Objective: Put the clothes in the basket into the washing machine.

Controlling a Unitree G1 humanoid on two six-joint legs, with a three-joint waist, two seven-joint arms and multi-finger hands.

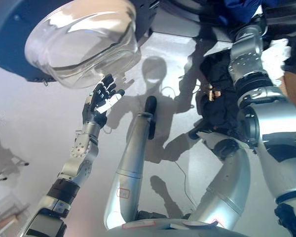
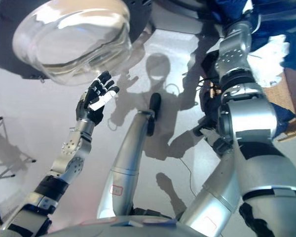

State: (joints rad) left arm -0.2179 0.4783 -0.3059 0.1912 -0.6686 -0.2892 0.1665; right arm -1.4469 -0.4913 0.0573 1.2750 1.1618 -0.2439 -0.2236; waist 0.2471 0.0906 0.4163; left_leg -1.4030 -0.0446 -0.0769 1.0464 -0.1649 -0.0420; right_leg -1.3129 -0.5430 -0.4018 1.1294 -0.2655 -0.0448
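The left hand [image 1: 102, 100] is being held up with fingers spread and relaxed, nothing in it, just below the rim of the washing machine door [image 1: 84, 42], whose clear glass bowl is bulging out just above the fingertips. The right arm is being reached up and away at the far right, and the right hand itself is not being shown in either view, so its state cannot be told. The clothes are being seen around that arm: a dark garment [image 1: 219, 106] beside the forearm, blue cloth [image 2: 266, 22] above it and white cloth [image 2: 271, 54] just beside it, the white lying over the wicker basket [image 2: 291, 106], whose woven edge is showing at the far right. Judged step: the door is being held or steadied open by the left hand while a blue garment is being put into the washing machine by the right; whether contact with the door is being made cannot be told. Next move is probably calling for the blue garment to be let go in the drum, which is not being shown. No writing or brand is being made out anywhere.
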